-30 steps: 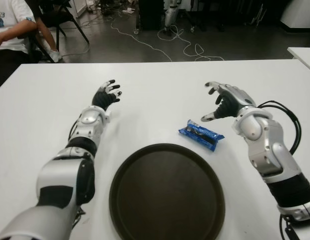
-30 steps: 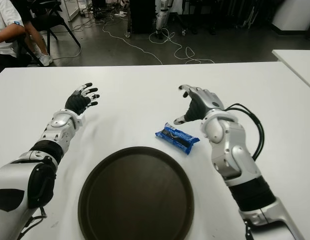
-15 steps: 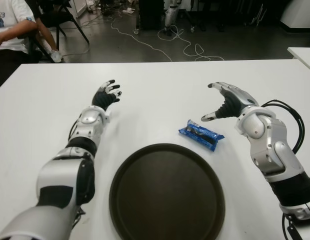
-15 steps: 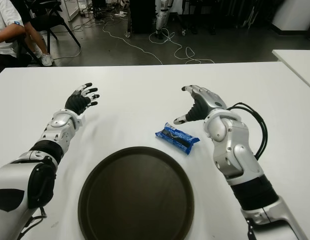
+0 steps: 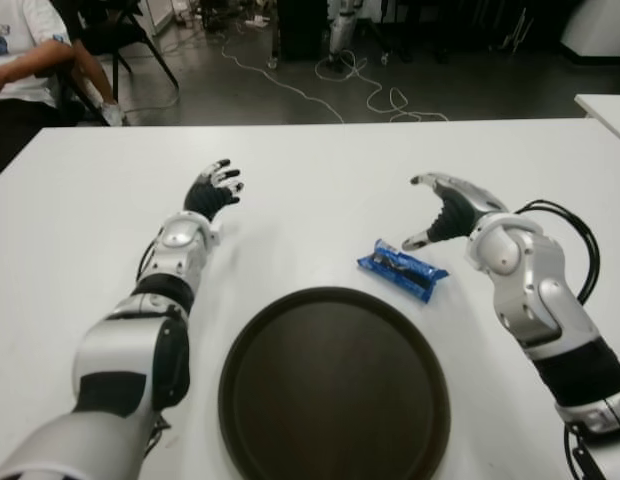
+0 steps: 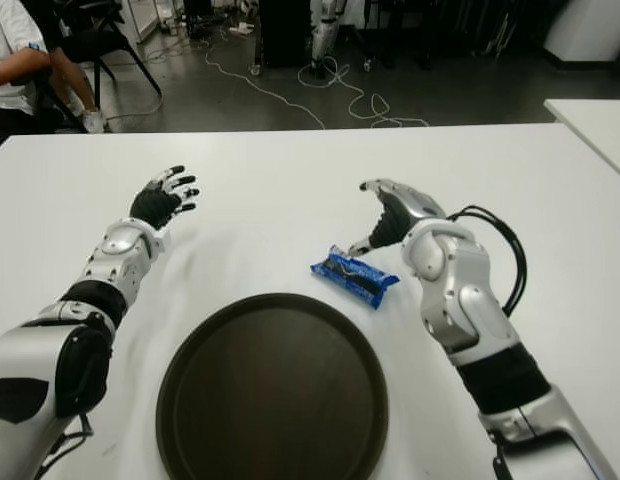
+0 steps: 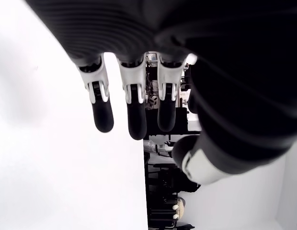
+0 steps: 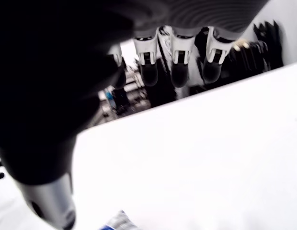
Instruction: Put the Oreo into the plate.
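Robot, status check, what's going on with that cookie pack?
Right hand open beside Oreo. Left hand open, idle. Oreo on table, outside plate. Path clear.

Blue Oreo pack [image 5: 401, 269] lies flat on the table, just beyond the dark round plate [image 5: 334, 384]

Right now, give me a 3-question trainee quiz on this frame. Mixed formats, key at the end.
1. True or false: the Oreo pack already lies inside the plate.
2. Which hand is nearer the pack? A) the left hand B) the right hand
3. Fill in: the pack lies on the white ____, just beyond the plate's far rim.

Key:
1. False. It lies on the table outside the rim, and neither hand holds it.
2. B. The right hand hovers beside the pack with its fingers spread and empty; the left hand shows open, far off to the plate's left.
3. table
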